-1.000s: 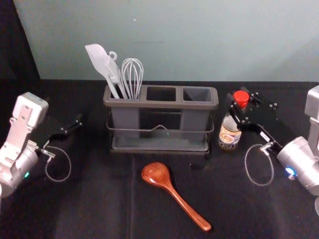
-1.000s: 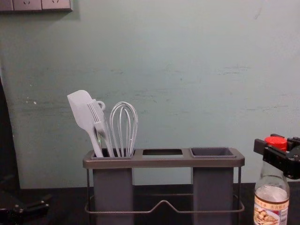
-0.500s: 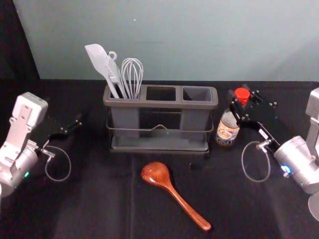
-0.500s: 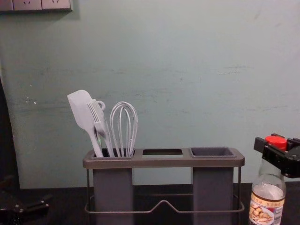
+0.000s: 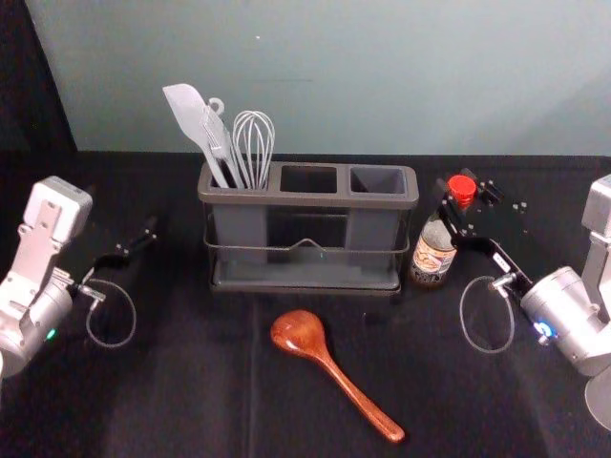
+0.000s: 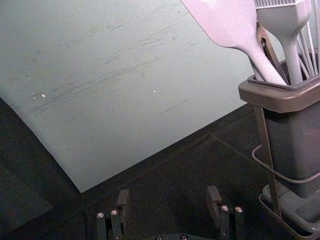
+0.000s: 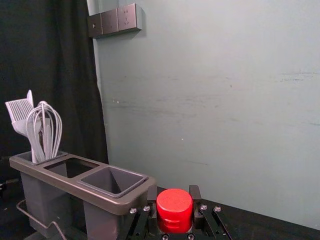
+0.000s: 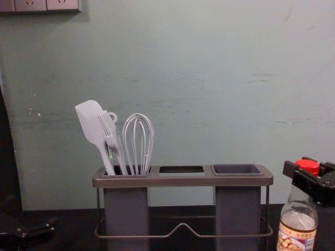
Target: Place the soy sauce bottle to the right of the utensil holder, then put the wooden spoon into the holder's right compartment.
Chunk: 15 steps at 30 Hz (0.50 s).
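My right gripper (image 5: 458, 200) is at the soy sauce bottle (image 5: 433, 254), just right of the utensil holder (image 5: 307, 198). In the right wrist view, the right gripper (image 7: 174, 207) is shut around the bottle's red cap (image 7: 174, 209). The bottle leans slightly, its base nearer the holder than its cap. The wooden spoon (image 5: 344, 376) lies in front of the holder, handle pointing to the front right. My left gripper (image 5: 134, 234) is parked at the left; in its wrist view the left gripper (image 6: 169, 200) stands open with nothing between its fingers.
White utensils (image 5: 251, 153), including a spatula and a whisk, stand in the holder's left compartment. The middle opening (image 5: 308, 179) and the right compartment (image 5: 378, 180) hold nothing visible. A pale wall (image 5: 382, 76) rises behind the black-covered table (image 5: 191, 401).
The right gripper and the bottle have shifted a little left, towards the holder, and in the chest view both now sit lower. The left arm, the holder and the spoon have stayed still.
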### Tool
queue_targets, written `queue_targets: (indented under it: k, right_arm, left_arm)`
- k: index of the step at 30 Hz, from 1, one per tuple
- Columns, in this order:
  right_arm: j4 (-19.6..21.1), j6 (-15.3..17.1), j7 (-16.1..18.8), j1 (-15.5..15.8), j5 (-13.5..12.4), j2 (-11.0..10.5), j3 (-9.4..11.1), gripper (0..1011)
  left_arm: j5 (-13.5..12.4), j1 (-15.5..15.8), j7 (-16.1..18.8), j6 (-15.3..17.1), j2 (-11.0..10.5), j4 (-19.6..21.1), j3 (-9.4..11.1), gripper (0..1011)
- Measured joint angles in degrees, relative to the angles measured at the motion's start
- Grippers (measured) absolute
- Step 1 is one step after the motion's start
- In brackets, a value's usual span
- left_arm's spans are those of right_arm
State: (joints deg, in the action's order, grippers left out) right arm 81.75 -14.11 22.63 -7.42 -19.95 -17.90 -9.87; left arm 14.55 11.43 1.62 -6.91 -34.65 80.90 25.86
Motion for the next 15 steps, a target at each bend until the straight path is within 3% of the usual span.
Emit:
queue_targets:
  k: [7, 15]
  right_arm:
    - [-0.4, -0.14, -0.02, -0.03, 0.13, 0.13, 0.04, 381]
    - [1.85, -0.07, -0.37, 0.79, -0.23, 0.06, 0.75, 634]
  left_arm:
    - [0.0, 0.0, 0.0, 0.0, 0.0, 0.0, 0.0, 1000]
    - [0.0, 0.0, 0.0, 0.0, 0.0, 0.0, 0.0, 1000]
